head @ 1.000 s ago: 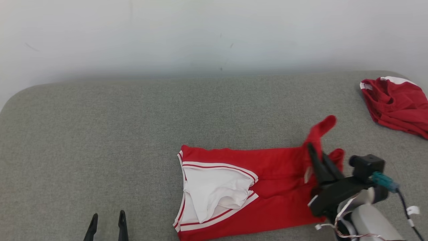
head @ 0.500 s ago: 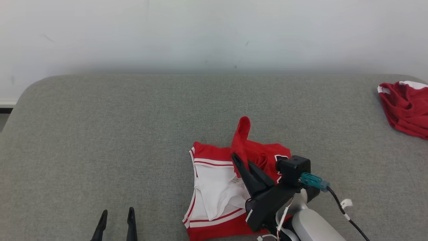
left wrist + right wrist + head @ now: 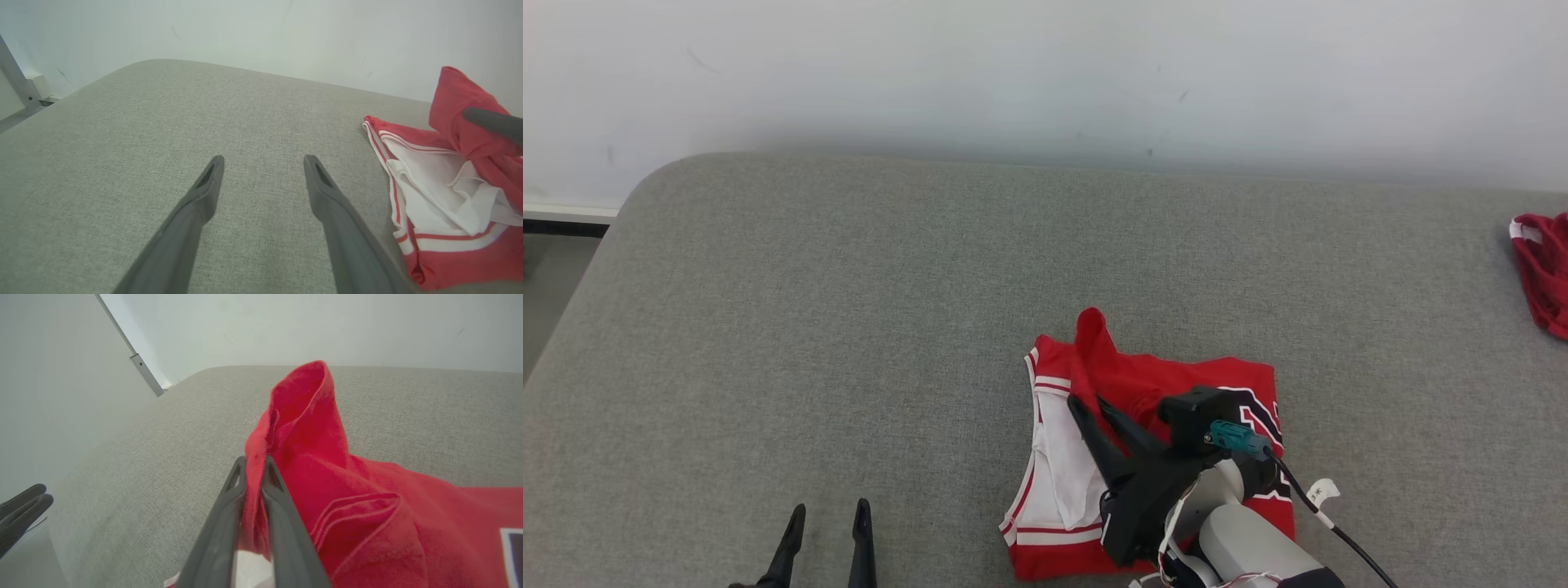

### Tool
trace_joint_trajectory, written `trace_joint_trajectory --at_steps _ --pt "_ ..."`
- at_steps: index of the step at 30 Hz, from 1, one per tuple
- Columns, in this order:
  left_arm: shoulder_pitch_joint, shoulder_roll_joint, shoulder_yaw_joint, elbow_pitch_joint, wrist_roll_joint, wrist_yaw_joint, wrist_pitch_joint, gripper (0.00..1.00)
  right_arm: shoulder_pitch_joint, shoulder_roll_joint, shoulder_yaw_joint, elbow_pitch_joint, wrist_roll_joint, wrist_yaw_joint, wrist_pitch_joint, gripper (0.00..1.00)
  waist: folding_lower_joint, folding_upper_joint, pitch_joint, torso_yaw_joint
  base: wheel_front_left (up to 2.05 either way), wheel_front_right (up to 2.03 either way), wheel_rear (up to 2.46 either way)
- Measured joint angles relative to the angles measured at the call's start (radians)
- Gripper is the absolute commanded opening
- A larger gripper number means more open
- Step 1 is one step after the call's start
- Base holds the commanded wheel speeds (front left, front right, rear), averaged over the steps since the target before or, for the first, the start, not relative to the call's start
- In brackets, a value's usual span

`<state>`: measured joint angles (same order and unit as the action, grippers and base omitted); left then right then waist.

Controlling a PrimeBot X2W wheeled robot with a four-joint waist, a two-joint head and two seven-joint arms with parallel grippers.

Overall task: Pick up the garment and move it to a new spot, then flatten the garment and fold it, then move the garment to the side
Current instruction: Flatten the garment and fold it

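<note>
The garment (image 3: 1160, 380) is a red jersey with white striped trim, lying doubled over on the grey cushion (image 3: 849, 327) in front of me. My right gripper (image 3: 1086, 402) is shut on a raised red fold of it, over the white inner part (image 3: 429, 171). In the right wrist view the cloth (image 3: 367, 498) is pinched between the two fingers of that gripper (image 3: 254, 459) and stands up above their tips. My left gripper (image 3: 825, 523) is open and empty, low over bare cushion to the garment's left, its jaws (image 3: 263, 163) wide apart.
Another red and white piece of clothing (image 3: 1543, 269) lies bunched at the cushion's far right edge. A pale wall (image 3: 1045, 73) runs behind. The cushion's rounded left corner drops to the floor (image 3: 556, 278).
My right gripper has carried the red end of the garment leftward over the rest, halving its spread. The camera has also shifted. My left gripper stays open in place.
</note>
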<state>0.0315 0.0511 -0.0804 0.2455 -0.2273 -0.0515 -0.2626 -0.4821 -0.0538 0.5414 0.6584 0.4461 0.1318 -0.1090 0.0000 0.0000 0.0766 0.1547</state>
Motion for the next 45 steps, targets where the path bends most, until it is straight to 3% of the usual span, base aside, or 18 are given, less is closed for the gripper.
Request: trace_joint_trajectory --at_steps 9,17,22,36,39,40,45 --pt "0.002 0.0 0.017 0.0 -0.002 0.003 0.0 1.0 -0.044 -0.003 0.026 -0.021 0.072 0.0 -0.125 1.0 0.0 0.0 0.0 -0.017 0.0 0.0 0.0" --pt "0.005 0.0 0.037 -0.004 0.008 0.0 0.0 1.0 0.003 -0.117 -0.091 -0.124 0.056 0.0 -0.148 1.0 0.0 0.0 -0.004 -0.047 0.0 0.0 0.0" --pt "0.006 0.0 0.044 -0.008 0.013 -0.001 0.0 1.0 0.078 -0.152 -0.128 -0.136 0.07 0.0 -0.136 1.0 0.0 0.0 -0.003 -0.048 0.0 0.0 0.0" --pt "0.002 0.0 0.03 -0.005 0.013 0.0 0.0 1.0 0.075 -0.111 -0.062 -0.023 0.119 0.0 -0.048 1.0 0.0 0.0 0.012 -0.002 0.0 0.0 0.0" --pt "0.002 0.0 0.028 -0.005 0.007 0.004 0.0 1.0 0.069 -0.109 -0.04 0.014 0.139 0.0 -0.022 0.16 0.0 0.0 0.011 0.013 0.0 0.0 0.0" --pt "0.003 0.0 0.027 -0.005 0.007 0.006 0.0 1.0 0.067 -0.109 -0.034 0.016 0.147 0.0 -0.022 0.0 0.0 0.0 0.011 0.016 0.0 0.0 0.0" --pt "0.005 0.0 0.027 -0.005 0.002 0.008 0.0 1.0 0.052 -0.116 -0.005 0.012 0.162 0.0 -0.046 0.0 0.0 0.0 0.006 0.017 0.0 0.0 0.0"
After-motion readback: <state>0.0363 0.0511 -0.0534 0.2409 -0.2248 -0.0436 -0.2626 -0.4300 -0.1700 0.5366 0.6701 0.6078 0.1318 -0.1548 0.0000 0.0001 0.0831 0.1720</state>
